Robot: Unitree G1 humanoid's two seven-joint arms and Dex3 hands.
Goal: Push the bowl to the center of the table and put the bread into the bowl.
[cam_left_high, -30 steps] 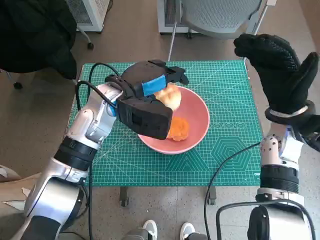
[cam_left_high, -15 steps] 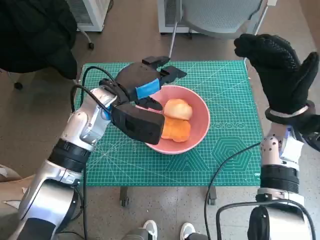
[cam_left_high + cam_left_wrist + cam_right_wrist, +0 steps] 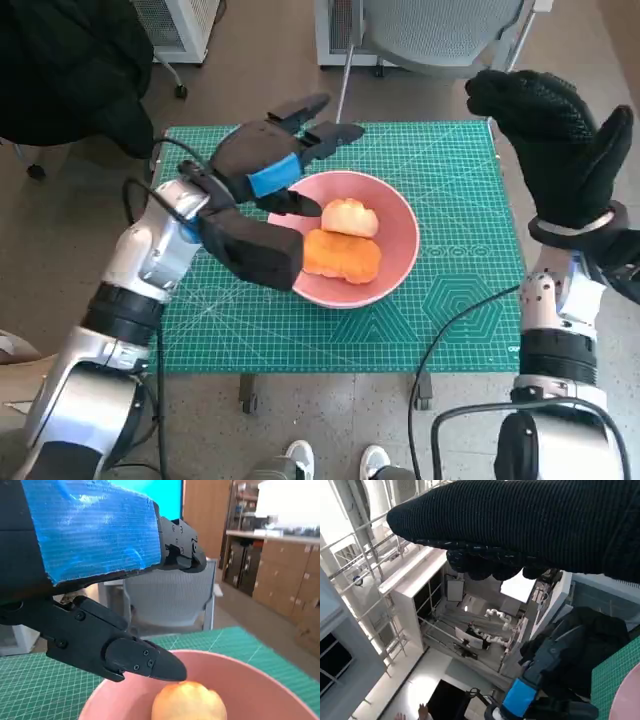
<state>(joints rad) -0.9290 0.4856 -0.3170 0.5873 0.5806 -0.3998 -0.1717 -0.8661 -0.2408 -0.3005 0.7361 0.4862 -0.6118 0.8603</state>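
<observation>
A pink bowl [image 3: 398,252] sits near the middle of the green cutting mat [image 3: 460,300]. Two pieces of bread lie inside it: a pale roll [image 3: 349,217] and an orange-brown piece [image 3: 341,256]. My left hand [image 3: 270,160] hovers over the bowl's far left rim with its fingers spread and nothing in it. In the left wrist view the roll [image 3: 187,702] lies in the bowl [image 3: 260,685] just below the black fingers [image 3: 135,660]. My right hand [image 3: 560,140] is raised high over the table's right edge, fingers apart and empty.
An office chair [image 3: 440,30] stands beyond the table's far edge. A black jacket [image 3: 70,70] lies at the far left. A person's shoes [image 3: 335,460] show at the near edge. Cables [image 3: 450,340] hang by the right arm.
My left hand let go of the roll, which now lies in the bowl, then lifted and drew back to the left with fingers spread. The right hand stayed put.
</observation>
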